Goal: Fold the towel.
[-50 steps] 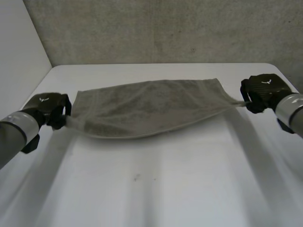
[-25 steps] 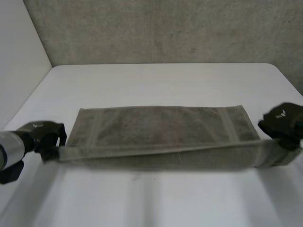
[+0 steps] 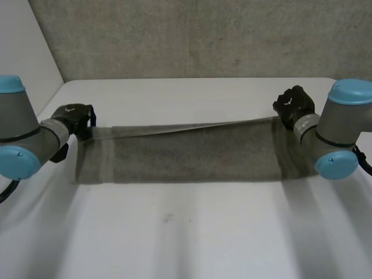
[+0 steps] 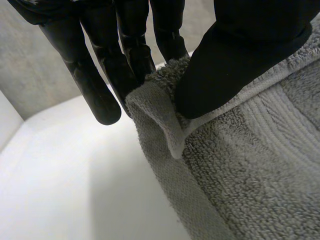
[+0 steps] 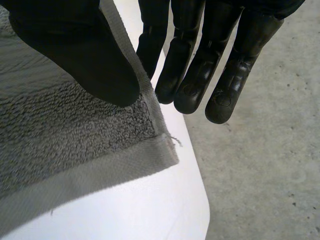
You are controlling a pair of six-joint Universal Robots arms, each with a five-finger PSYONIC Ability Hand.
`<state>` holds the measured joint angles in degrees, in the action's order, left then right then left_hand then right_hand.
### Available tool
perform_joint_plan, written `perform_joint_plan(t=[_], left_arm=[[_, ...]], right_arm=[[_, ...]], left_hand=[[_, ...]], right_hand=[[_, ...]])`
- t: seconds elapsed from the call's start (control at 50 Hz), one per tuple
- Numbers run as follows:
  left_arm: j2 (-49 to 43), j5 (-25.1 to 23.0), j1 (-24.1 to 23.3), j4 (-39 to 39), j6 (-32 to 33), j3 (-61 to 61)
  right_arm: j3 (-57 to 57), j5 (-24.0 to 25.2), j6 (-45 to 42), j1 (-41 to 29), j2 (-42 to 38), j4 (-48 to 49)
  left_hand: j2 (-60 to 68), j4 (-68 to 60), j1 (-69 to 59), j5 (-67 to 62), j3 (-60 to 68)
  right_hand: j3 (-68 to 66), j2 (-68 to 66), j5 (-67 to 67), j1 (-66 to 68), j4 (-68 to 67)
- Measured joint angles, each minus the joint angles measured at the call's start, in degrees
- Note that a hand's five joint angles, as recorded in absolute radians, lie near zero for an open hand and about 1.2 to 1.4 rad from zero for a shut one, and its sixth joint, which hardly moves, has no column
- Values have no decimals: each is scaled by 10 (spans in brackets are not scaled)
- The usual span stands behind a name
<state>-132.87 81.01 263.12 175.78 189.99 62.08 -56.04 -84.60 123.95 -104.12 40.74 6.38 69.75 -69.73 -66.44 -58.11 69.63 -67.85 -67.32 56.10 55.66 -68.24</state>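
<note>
- Grey towel (image 3: 186, 154) looked easy to lose imo: both pinches sat right at the hem, so one arm tugging harder could've yanked a corner free and skewed the fold.
- Left hand (image 3: 74, 118) had fingers (image 4: 125, 52) and thumb clamped on the left corner, and the right hand (image 3: 293, 104) pinched the right corner.
- Towel hung stretched between them, far edge lifted, the rest seemingly down on the counter (image 3: 192, 238).

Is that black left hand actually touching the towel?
Touching. The left wrist view shows the left hand pinching the towel corner between thumb and fingers.
</note>
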Motion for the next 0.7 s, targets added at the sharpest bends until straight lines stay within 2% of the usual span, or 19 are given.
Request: perform_joint_plan(t=[0.1, 0.12, 0.14, 0.16, 0.18, 0.2, 0.22, 0.24, 0.26, 0.32, 0.42, 0.52, 0.7], left_arm=[[-29, 10, -4, 26, 2, -28], [-32, 10, -6, 30, 2, -31], [-34, 10, -7, 33, 3, -33], [-35, 9, -9, 36, 3, -34], [-36, 9, -12, 41, 3, -34], [-36, 8, -17, 47, 4, -33], [-36, 8, -20, 52, 4, -31], [-34, 7, -24, 57, 5, -29], [-30, 7, -30, 66, 6, -22], [-15, 8, -38, 83, 10, -5], [17, 12, -44, 98, 15, 20], [73, 12, -41, 102, 19, 64], [129, 8, -40, 100, 20, 136]], right_arm=[[36, -8, 1, -3, -35, 10], [41, -11, 1, -4, -40, 10], [44, -14, 1, -4, -44, 10], [46, -16, 1, -5, -47, 10], [48, -18, 2, -6, -49, 10], [50, -23, 2, -8, -53, 10], [50, -26, 3, -9, -53, 10], [50, -28, 4, -10, -53, 10], [48, -33, 9, -12, -49, 10], [37, -38, 30, -14, -31, 10], [-3, -34, 107, -11, 30, 9], [-87, -5, 199, 1, 125, -20], [-217, 58, 222, 67, 202, -111]], left_hand=[[-5, 5, 0, 0, -4], [-21, 13, 4, 2, -19], [-103, 93, 55, 73, -101], [-152, 139, 117, 121, -137], [-195, 193, 162, 176, -191], [-195, 193, 162, 176, -191], [-398, 396, 387, 378, -389], [-477, 477, 461, 446, -471], [-525, 526, 484, 501, -524], [-575, 574, 542, 547, -572], [-594, 593, 557, 561, -593], [-600, 599, 562, 564, -598], [-602, 600, 563, 565, -601]], right_hand=[[0, 0, 0, 0, -2], [65, 74, -55, -61, 66], [110, 109, -86, -94, 100], [190, 190, -172, -181, 191], [190, 190, -172, -181, 191], [393, 396, -373, -361, 394], [393, 396, -373, -361, 394], [507, 504, -483, -421, 510], [544, 533, -514, -435, 544], [558, 543, -523, -438, 550], [558, 543, -524, -438, 550], [558, 543, -525, -438, 550], [558, 543, -525, -438, 552]])
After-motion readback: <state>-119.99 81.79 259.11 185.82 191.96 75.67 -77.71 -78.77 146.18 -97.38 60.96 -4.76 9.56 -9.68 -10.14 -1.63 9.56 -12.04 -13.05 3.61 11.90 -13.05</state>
